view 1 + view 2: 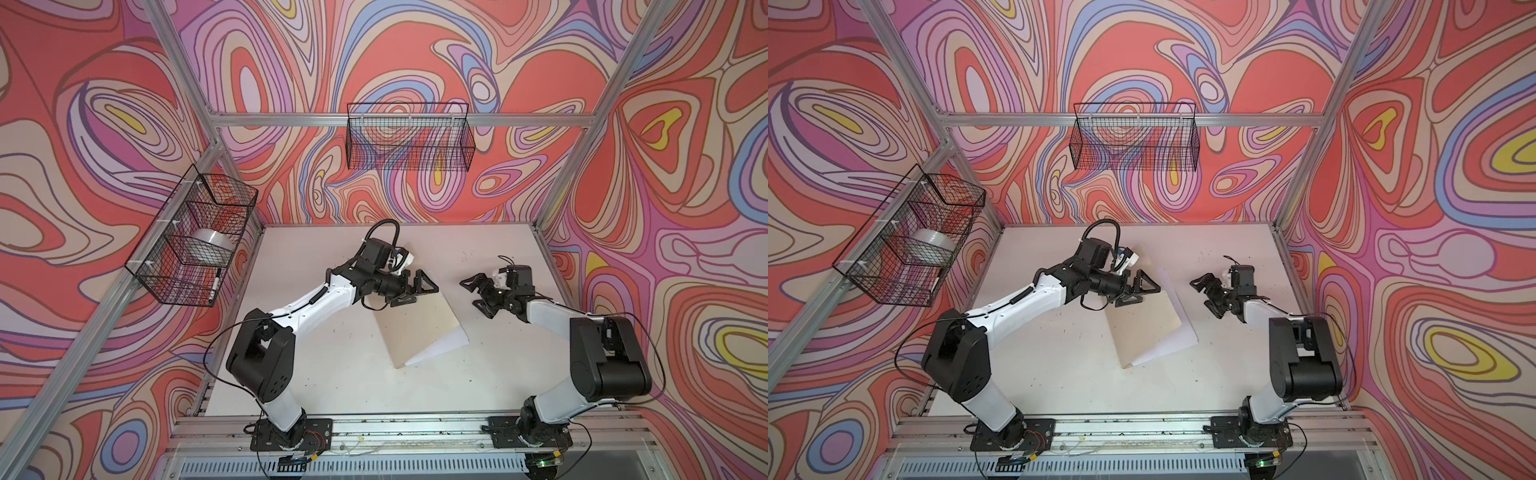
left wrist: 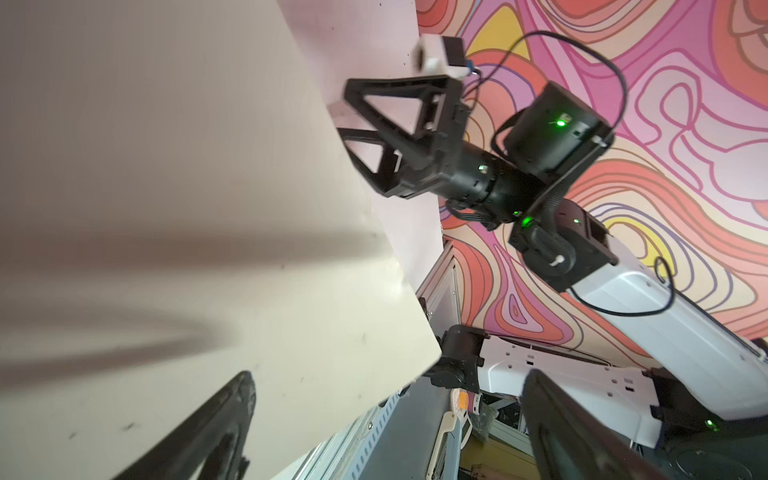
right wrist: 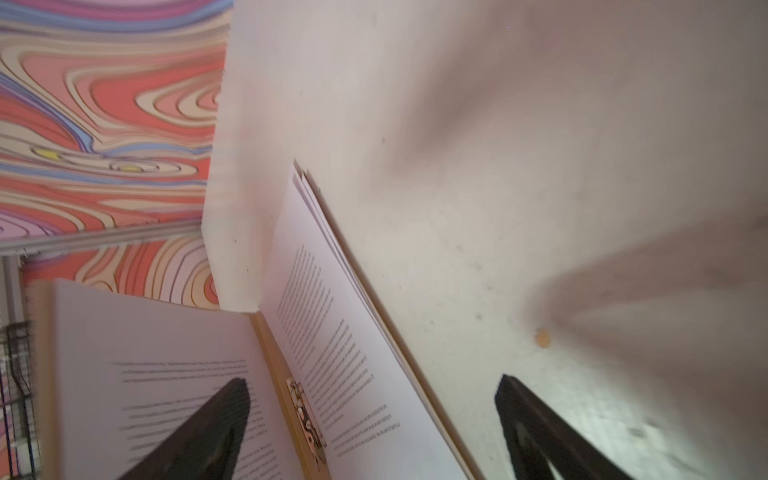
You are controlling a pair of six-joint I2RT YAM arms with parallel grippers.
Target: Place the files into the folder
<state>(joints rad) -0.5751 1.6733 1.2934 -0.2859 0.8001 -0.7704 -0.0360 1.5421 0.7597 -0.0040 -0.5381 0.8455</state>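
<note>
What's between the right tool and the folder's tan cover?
In both top views: the white files jutting past the folder edge, then bare table. The open right tool touches neither.

**Hidden and unreadable parts.** In both top views the far left corner of the folder is covered by the left gripper. The files are concealed under its cover, except for a white strip along the right side, and their print is too small to be read. In the right wrist view the print is blurred. The folder and the fingers of the right gripper are cut off at the picture's edge.
</note>
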